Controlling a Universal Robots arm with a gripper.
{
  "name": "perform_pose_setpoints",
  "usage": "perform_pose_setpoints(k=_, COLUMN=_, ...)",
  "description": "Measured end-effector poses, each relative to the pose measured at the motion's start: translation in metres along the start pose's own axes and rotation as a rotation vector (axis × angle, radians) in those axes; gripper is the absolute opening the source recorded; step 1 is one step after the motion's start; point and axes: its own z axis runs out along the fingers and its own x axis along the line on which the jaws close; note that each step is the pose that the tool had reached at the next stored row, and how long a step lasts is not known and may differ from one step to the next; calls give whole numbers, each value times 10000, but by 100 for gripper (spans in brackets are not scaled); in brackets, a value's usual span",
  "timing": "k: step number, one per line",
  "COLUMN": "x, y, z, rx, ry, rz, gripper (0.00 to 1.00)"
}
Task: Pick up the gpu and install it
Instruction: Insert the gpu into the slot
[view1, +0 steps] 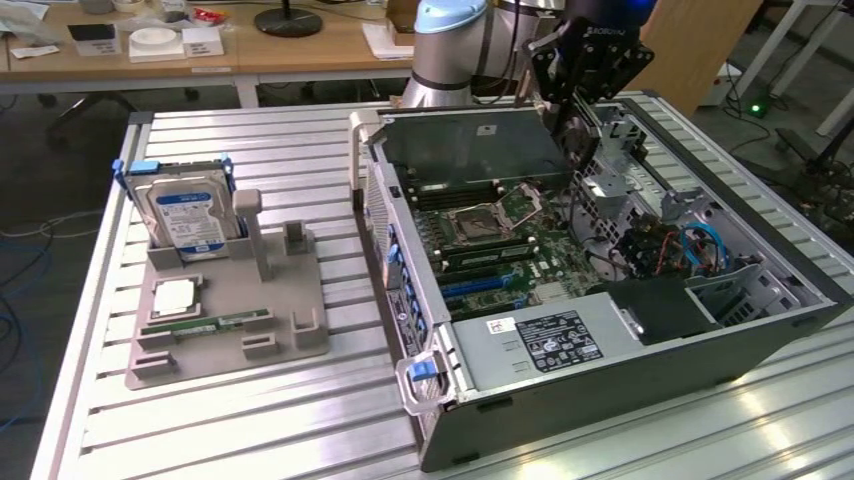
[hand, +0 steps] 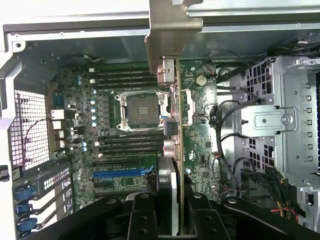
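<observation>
- While hanging over the open computer case (view1: 601, 400), the gripper (hand: 172, 217) is clenching the gpu (hand: 176, 140) edge-on between its two black fingers (hand: 142, 220), with the silver bracket (hand: 172, 35) at the card's far end.
- The card is hovering above the motherboard (hand: 197, 115), close beside the processor socket (hand: 140, 112), and by the look of it is not yet sitting in any slot.
- The card is appearing stiff, thin and fairly light, yet fragile. Its exposed components are calling for a firm pinch on the flat faces, as the fingers are giving it, rather than on the bracket or connector edge.
- In the exterior view, the hard drive (view1: 187, 215) in the grey holder (view1: 220, 320) is carrying a blue-and-white label and the power supply (view1: 554, 340) a black-and-white sticker. No small print on either is reading legibly.
</observation>
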Motion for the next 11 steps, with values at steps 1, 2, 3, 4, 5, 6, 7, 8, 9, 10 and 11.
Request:
perform_pose_setpoints(k=1, x=0, y=0, z=0, rx=0, ry=0, rz=0, gripper=28)
perform_pose_setpoints(k=2, x=0, y=0, z=0, rx=-1, ry=0, rz=-18, gripper=28)
perform_pose_setpoints(k=3, x=0, y=0, z=0, rx=-1, ry=4, rz=-88, gripper=28)
perform_pose_setpoints(k=4, x=1, y=0, z=0, rx=-3, ry=10, rz=-197, gripper=28)
perform_pose_setpoints(k=5, x=0, y=0, z=0, rx=-11, ry=27, rz=-532, gripper=28)
perform_pose_setpoints(k=6, x=0, y=0, z=0, rx=-13, ry=34, rz=-656, gripper=28)
perform_pose_setpoints(k=7, x=0, y=0, z=0, rx=-14, ry=40, rz=-765, gripper=28)
perform_pose_setpoints(k=8, x=0, y=0, z=0, rx=-17, ry=46, rz=-869, gripper=28)
perform_pose_setpoints(k=9, x=0, y=0, z=0, rx=-18, ry=51, rz=-970, gripper=28)
perform_pose_setpoints(k=10, x=0, y=-1, z=0, rx=-20, ry=56, rz=-1062, gripper=28)
perform_pose_setpoints(k=11, x=0, y=-1, z=0, rx=-22, ry=61, rz=-1158, gripper=28)
